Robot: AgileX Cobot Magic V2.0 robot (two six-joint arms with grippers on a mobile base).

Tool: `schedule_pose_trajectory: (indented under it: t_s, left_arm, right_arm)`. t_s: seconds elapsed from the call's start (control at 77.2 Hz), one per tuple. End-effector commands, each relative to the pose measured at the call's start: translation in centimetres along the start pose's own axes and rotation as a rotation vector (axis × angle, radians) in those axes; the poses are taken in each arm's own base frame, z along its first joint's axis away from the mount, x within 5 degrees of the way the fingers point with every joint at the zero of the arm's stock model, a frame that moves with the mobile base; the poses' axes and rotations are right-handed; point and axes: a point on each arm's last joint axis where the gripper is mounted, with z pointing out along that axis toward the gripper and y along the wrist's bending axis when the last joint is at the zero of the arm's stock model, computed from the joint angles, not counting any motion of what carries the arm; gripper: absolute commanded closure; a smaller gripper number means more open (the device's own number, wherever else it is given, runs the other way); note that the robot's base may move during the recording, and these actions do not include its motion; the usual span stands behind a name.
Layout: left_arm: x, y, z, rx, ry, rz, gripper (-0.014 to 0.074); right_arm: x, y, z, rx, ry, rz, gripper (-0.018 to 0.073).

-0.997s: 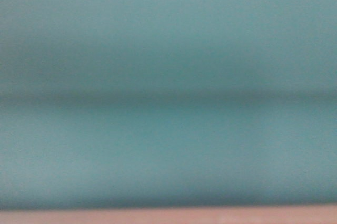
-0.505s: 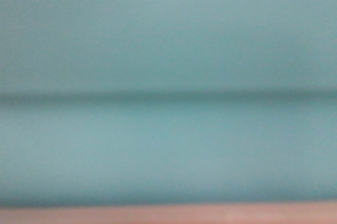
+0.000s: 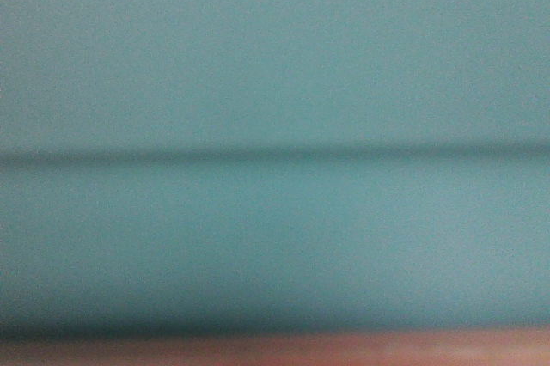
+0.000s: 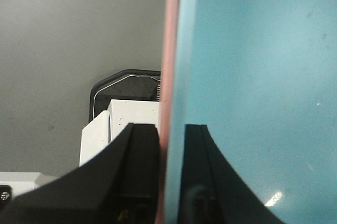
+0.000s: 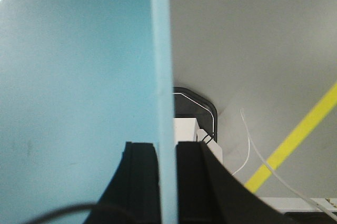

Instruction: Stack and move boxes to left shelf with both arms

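The grey floor point(image 5: 253, 34) with its yellow stripe point(image 5: 300, 134) lies far below both wrist cameras, so I judge the load to be off any tabletop and carried in the air. The blue tub point(image 3: 275, 125) fills nearly all of the front view, close to the lens and blurred. The pink tub point(image 3: 275, 350) shows there only as a strip along the bottom edge, and the two are nested as one stack.

The left pincer point(image 4: 167, 132) is clenched over an end wall, one finger outside the pink wall and the other inside the blue tub, so it grips both walls together. The right pincer point(image 5: 165, 148) is clenched on the opposite end. Only the blue wall shows between its fingers, and I cannot tell whether the pink wall is caught there too.

The stack's long axis seems to run from one pincer to the other, across the robot's front. The left shelf is in none of the views. By its name it lies beyond the left pincer, so the coming move likely travels along that long axis, left arm leading and right arm following at matched spacing.
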Motion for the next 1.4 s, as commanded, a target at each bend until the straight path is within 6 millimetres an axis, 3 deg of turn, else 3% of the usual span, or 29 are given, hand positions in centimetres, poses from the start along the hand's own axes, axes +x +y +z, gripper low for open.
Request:
schedule_pose_trajectory:
  t_s: [0.0,1.386]
  left_arm:
    - [0.44,0.28,-1.68,0.017,0.003,-0.010,0.0589]
    - [0.71,0.09,-1.69,0.038,0.033,-0.020,0.0589]
  right_arm:
    - [-0.28,-0.18,-1.67,-0.054,-0.061,0.006,0.0502]
    - [-0.17,-0.31,-1.66,-0.039,-0.050,0.007,0.0502]
